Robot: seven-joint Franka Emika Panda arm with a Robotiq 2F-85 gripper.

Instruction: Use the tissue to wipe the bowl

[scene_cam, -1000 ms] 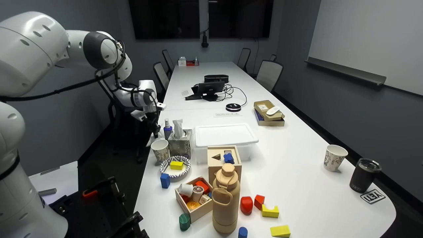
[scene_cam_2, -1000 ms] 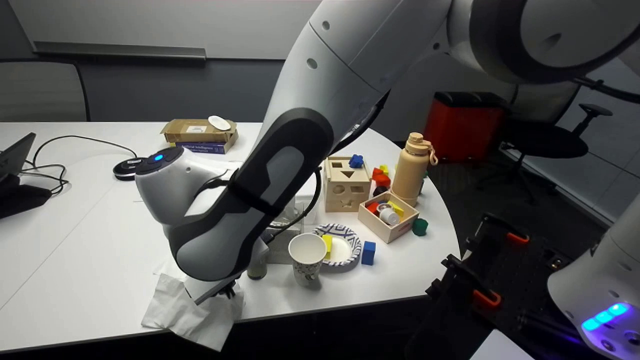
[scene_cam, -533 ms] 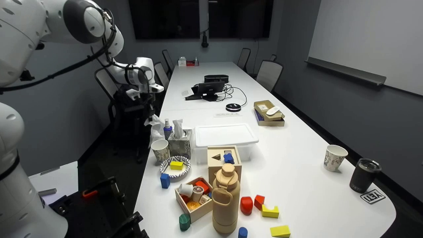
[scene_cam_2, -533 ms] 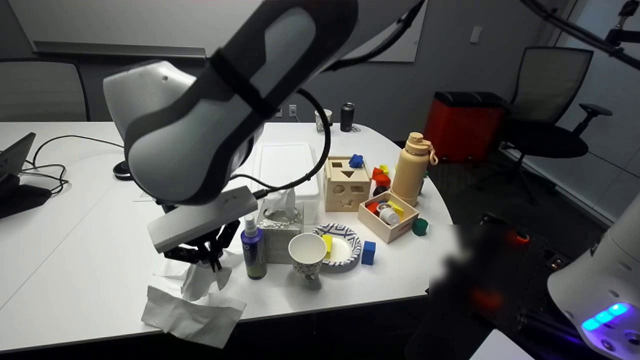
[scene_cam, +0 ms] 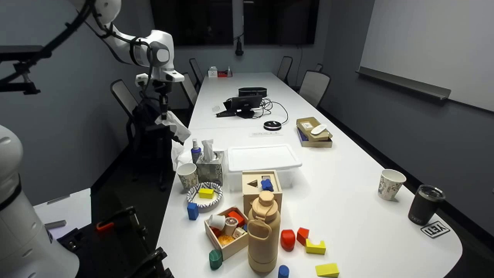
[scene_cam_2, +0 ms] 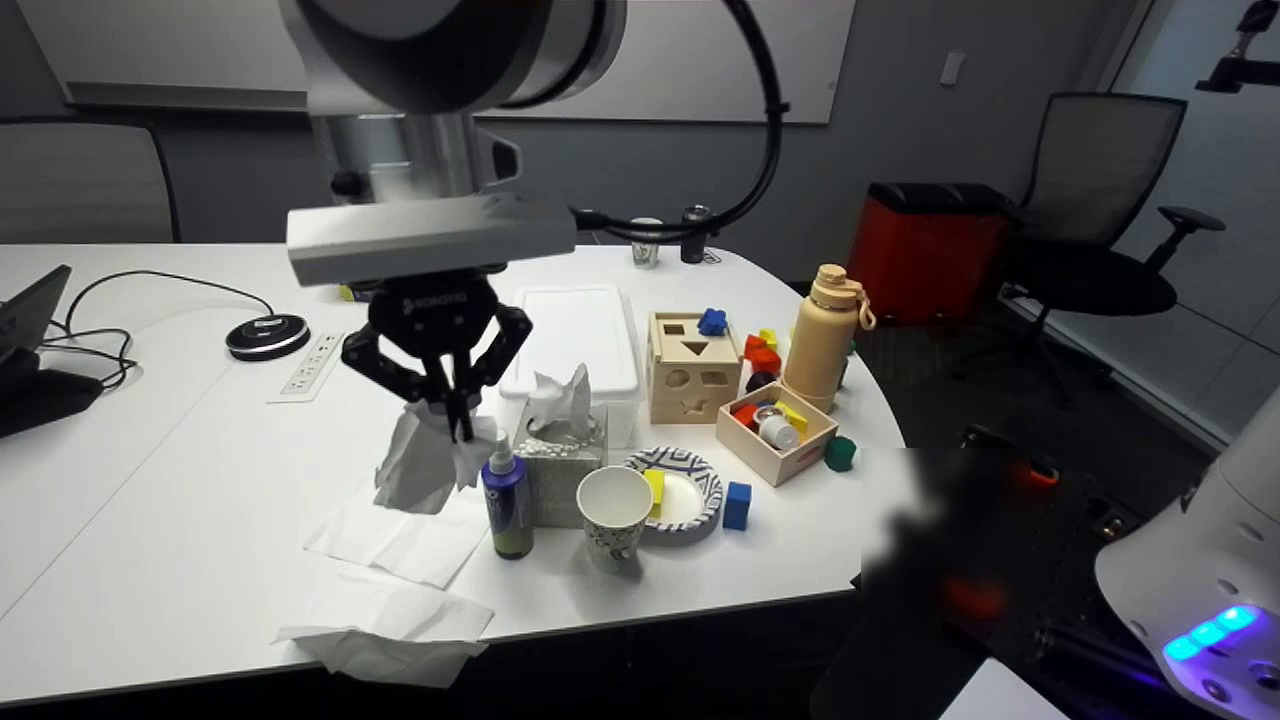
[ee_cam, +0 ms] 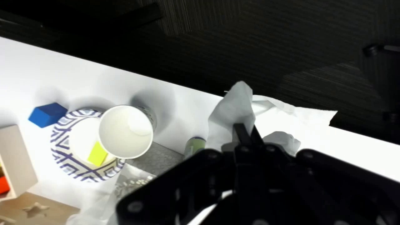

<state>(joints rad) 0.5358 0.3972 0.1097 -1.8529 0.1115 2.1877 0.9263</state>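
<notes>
My gripper (scene_cam_2: 459, 432) is shut on the white crumpled tissue (scene_cam_2: 418, 468) and holds it in the air above the table edge. The gripper (scene_cam: 164, 116) and the hanging tissue (scene_cam: 176, 126) also show in an exterior view. In the wrist view the tissue (ee_cam: 232, 107) sticks out past the closed fingertips (ee_cam: 240, 131). The bowl (scene_cam_2: 708, 482), white with a blue zigzag rim, stands on the table with a yellow block (scene_cam_2: 654, 492) in it, apart from the gripper. A paper cup hides part of the bowl (ee_cam: 61, 142) in the wrist view.
The paper cup (scene_cam_2: 613, 510), a purple spray bottle (scene_cam_2: 508, 505) and a tissue box (scene_cam_2: 562, 485) stand between gripper and bowl. More white tissues (scene_cam_2: 385, 625) lie at the table edge. A blue block (scene_cam_2: 736, 506), shape box (scene_cam_2: 692, 375) and wooden tray (scene_cam_2: 770, 462) are beyond the bowl.
The gripper has risen from the table edge and turned to point downward. It has lifted the tissue off the table, while other tissues stay behind. The bowl has not moved.
</notes>
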